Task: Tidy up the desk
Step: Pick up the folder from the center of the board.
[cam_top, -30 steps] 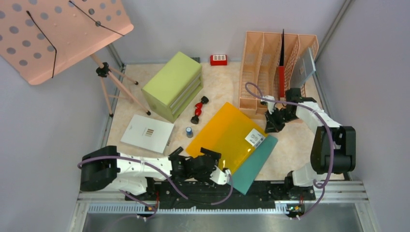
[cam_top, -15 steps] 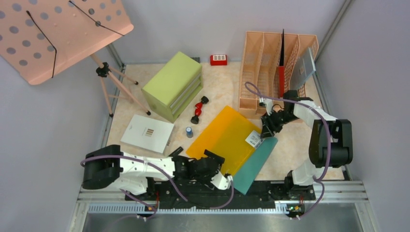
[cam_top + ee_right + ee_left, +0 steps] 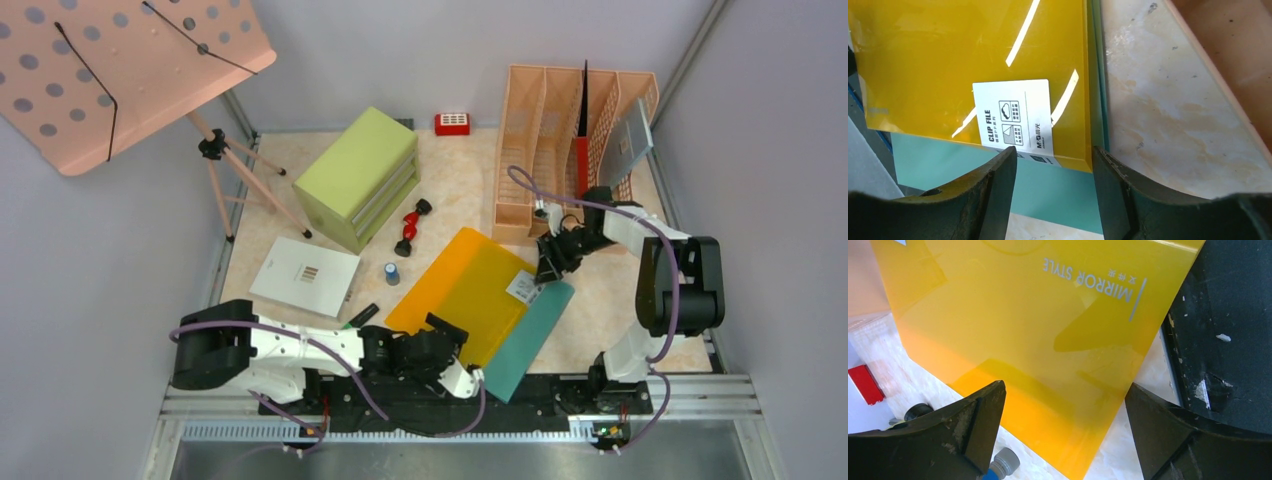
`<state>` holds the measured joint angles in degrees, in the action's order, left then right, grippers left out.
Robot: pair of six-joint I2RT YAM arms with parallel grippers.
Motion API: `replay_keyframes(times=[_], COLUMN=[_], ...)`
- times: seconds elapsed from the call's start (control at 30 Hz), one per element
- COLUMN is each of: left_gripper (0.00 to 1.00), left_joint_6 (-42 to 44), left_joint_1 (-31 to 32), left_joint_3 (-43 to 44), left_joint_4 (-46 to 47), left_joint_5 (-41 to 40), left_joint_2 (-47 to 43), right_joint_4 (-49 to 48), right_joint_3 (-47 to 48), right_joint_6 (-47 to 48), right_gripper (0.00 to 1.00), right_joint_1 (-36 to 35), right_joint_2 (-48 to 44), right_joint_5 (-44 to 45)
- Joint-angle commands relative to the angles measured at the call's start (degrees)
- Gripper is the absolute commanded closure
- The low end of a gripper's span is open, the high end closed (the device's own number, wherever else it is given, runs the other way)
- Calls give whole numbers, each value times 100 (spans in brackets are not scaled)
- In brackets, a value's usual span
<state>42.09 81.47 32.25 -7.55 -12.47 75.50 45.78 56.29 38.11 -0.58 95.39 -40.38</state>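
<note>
Two folders are lying on the desk (image 3: 470,165), a beige marbled top filling the walled bay: one yellow folder (image 3: 465,290) overlapping one teal folder (image 3: 530,338). One green cabinet (image 3: 360,170) and one peach rack (image 3: 545,140) are standing behind. The left gripper (image 3: 458,352) is gaping wide at the yellow folder's near edge, and the right gripper (image 3: 545,276) is hovering, fingers spread, over its labelled corner.

The glossy yellow plastic folder (image 3: 1013,325) has "MIRROR STYLE" printed in white, upside down on the left wrist cam. The tiny characters beside it are unreadable. Its white paper sticker (image 3: 1015,120), at the folder's 3 o'clock from above, says "CLIP FILE" and "M&G".
</note>
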Motion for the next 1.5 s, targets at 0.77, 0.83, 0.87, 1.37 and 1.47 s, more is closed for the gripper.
replay_keyframes(times=[0.77,0.83,0.87,1.37,1.47], left_gripper=[7,7,7,8,8], left_joint_6=[207,184,174,94,96], left_joint_1=[501,506,510,510,506], left_joint_3=[-536,-536,-536,-527,-518], left_joint_4=[1186,1192,1194,1157,1183], left_joint_5=[-253,-260,-264,-288,-320], left_joint_2=[375,385,386,423,450], right_joint_4=[-261,-288,-343,-599,-370], right_joint_3=[235,219,197,262,353], right_joint_6=[-124,-153,-222,-766,-650], right_gripper=[42,42,42,42,43], right_joint_1=[-21,-17,-19,-12,-8], right_joint_2=[121,159,173,264,311], right_joint_5=[-586,-506,-416,-409,-648])
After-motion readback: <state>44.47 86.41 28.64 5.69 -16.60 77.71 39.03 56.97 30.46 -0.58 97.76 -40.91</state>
